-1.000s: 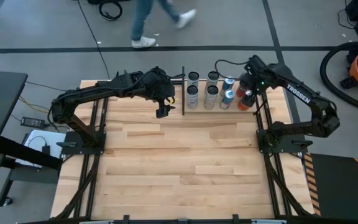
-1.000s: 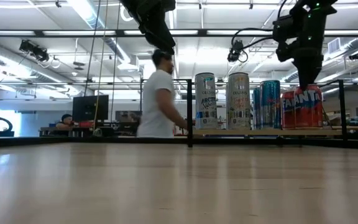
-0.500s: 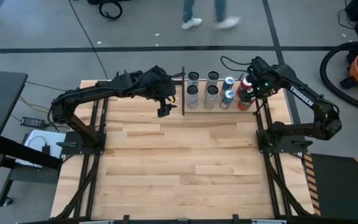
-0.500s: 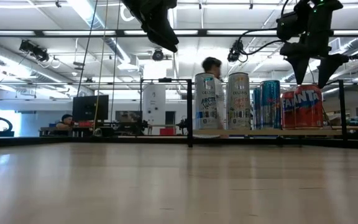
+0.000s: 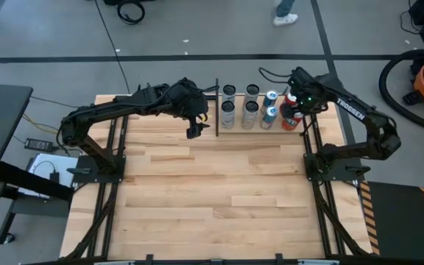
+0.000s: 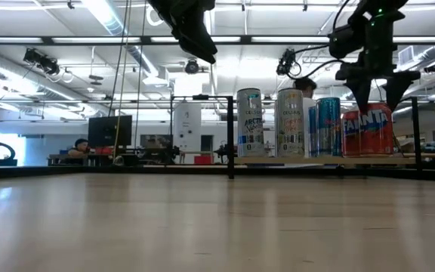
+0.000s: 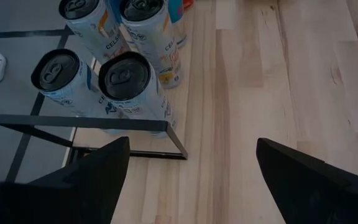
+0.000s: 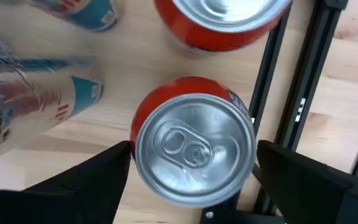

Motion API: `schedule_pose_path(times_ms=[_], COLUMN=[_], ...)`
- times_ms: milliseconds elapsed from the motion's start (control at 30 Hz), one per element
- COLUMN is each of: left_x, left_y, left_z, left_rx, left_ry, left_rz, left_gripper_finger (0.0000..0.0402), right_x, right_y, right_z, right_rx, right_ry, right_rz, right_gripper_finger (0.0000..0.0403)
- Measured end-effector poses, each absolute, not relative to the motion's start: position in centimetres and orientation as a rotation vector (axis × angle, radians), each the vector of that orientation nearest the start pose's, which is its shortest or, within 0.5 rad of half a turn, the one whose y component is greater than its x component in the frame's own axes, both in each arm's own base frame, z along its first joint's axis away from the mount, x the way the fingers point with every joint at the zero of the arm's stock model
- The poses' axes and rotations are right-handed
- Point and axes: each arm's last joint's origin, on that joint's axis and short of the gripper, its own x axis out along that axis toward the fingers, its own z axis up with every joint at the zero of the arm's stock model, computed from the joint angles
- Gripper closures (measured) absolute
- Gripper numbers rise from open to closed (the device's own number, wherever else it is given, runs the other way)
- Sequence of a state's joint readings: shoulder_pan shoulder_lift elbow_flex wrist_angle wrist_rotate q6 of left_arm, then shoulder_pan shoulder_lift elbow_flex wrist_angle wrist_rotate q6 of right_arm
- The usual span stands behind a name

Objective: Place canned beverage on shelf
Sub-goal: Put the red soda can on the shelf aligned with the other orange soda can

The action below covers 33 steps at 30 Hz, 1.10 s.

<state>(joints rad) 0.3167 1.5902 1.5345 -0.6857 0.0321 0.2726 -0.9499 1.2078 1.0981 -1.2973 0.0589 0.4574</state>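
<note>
— Six or more cans stand in rows on the shelf (image 5: 260,126); which one is the right gripper (image 6: 376,97) concerned with?

— The orange can (image 8: 194,148) at the shelf's right end. It stands upright beside the black rod, directly beneath the spread jaws, which touch nothing, so it looks released.

— And the left gripper (image 5: 191,131)?

— It hangs over the worktop (image 5: 219,191) just outside the shelf's left rod, jaws wide apart and empty, apparently waiting.

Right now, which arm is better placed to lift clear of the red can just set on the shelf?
Right: its open pincer hangs directly above the red can on the shelf. The left pincer waits outside the shelf.
</note>
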Motion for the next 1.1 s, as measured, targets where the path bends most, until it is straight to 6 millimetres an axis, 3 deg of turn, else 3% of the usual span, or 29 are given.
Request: schedule_pose_path(times_ms=[167,433,733,1100], left_x=[32.75,32.76,32.75,32.76], left_y=[10.64,10.63,10.63,10.64], left_z=[34.84,34.84,34.84,34.85], left_rx=[0.129,0.13,0.129,0.129], left_ry=[0.763,0.763,0.763,0.762], left_rz=[0.17,0.169,0.17,0.17], left_gripper_finger=[0.0049,0.0049,0.0049,0.0049], right_x=[11.45,11.55,11.43,11.28], right_y=[-15.92,-15.9,-15.78,-15.68], right_z=[28.45,28.52,28.54,28.54], right_rx=[0.923,0.777,0.454,0.284], right_ry=[1.184,1.247,1.404,1.482], right_rz=[-1.086,-0.963,-0.675,-0.527], right_gripper_finger=[0.0056,0.0107,0.0096,0.0095])
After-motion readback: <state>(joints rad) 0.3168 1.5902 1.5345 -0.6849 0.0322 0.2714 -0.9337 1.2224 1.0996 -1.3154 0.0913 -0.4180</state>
